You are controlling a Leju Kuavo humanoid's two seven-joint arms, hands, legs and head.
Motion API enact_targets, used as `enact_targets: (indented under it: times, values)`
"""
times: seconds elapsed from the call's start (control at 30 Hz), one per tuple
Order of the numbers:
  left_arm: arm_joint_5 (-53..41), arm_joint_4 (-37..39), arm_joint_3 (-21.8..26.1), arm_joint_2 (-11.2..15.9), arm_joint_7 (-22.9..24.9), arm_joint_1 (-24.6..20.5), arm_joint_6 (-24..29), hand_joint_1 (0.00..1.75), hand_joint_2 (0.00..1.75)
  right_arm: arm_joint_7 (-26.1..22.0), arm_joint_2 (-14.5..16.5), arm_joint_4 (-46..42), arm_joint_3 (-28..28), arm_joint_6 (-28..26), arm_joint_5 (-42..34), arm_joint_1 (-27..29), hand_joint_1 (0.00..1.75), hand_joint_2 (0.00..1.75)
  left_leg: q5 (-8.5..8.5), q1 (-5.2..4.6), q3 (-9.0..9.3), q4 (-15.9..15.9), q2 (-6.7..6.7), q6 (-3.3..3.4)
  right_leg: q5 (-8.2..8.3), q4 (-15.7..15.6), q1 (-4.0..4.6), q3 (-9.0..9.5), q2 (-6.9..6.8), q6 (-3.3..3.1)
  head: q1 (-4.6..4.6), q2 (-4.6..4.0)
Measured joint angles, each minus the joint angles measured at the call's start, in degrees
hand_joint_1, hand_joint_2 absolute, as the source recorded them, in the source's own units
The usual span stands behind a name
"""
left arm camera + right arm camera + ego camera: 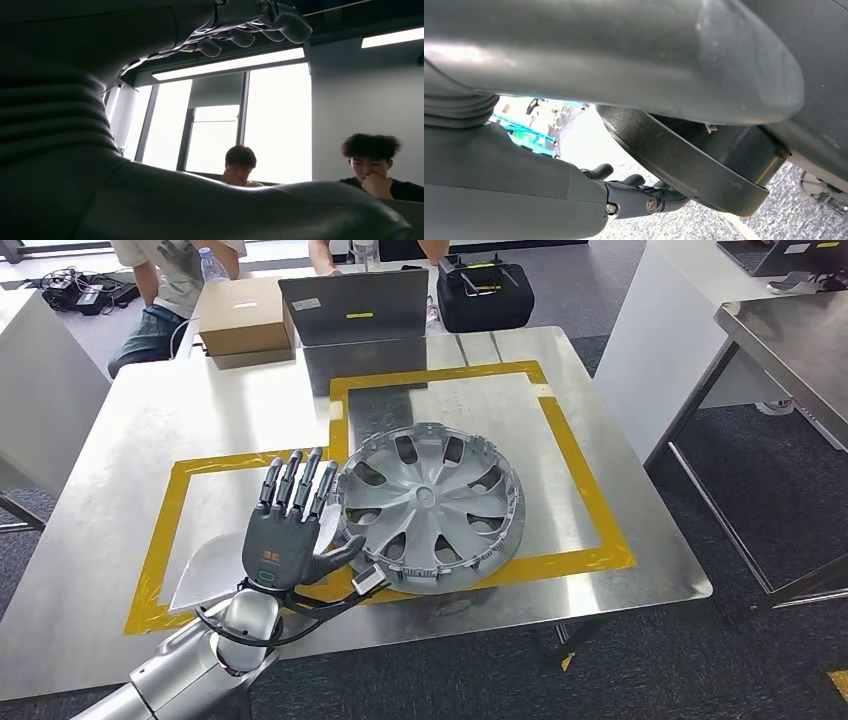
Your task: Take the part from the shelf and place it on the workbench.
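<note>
Now the hubcap (432, 508) lies flat on the workbench (120, 440) inside the yellow tape, the left hand (290, 535) at its nine o'clock rim, fingers spread wide and empty — a careless withdrawal could nudge it askew.

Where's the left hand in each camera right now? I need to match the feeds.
Head view: left hand, fingers spread, beside the wheel cover on the workbench.
Left wrist view: it fills the left and lower picture, fingertips near the upper edge.
Right wrist view: not in it.
Shared landmark: the hand itself.
</note>
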Motion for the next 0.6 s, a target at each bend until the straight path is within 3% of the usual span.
enact_targets:
  times: [0.1, 0.23, 0.5, 0.6]
  values:
    - [0.0, 0.01, 0.06, 0.03, -2.74, 0.02, 0.55, 0.0, 0.0, 0.0, 0.0, 0.01, 0.0, 0.0, -0.08, 0.0, 0.0, 0.0, 0.0, 0.0, -0.01, 0.0, -0.01, 0.0, 0.0, -0.02, 0.0, 0.01, -0.01, 0.0, 0.01, 0.0]
    - [0.0, 0.02, 0.52, 0.09, -15.07, 0.14, 2.55, 0.0, 0.0, 0.0, 0.0, 0.02, 0.07, -0.04, -0.27, 0.0, 0.0, 0.0, 0.0, 0.0, -0.03, 0.0, -0.03, 0.0, 0.0, -0.05, 0.01, 0.02, -0.03, 0.0, 0.01, 0.0]
    - [0.08, -0.03, 4.09, 0.13, -47.79, 0.49, 4.48, 0.0, 0.0, 0.0, -0.04, 0.07, 1.1, -0.04, -0.21, -0.26, 0.0, 0.0, -0.23, -0.32, 0.06, 0.26, -0.03, 0.88, 0.16, -0.51, -0.32, 0.4, -0.03, 0.64, -0.02, 0.0]
    - [0.13, -0.24, 5.22, -0.08, -61.71, 0.37, 4.5, 0.0, 0.0, 0.0, -0.25, 0.21, 1.39, 0.01, -0.09, -0.32, 0.0, 0.0, 0.76, 0.39, 0.92, -1.38, 0.26, 1.34, -0.17, -0.67, -0.14, 0.75, 0.02, 1.19, 0.01, 0.0]
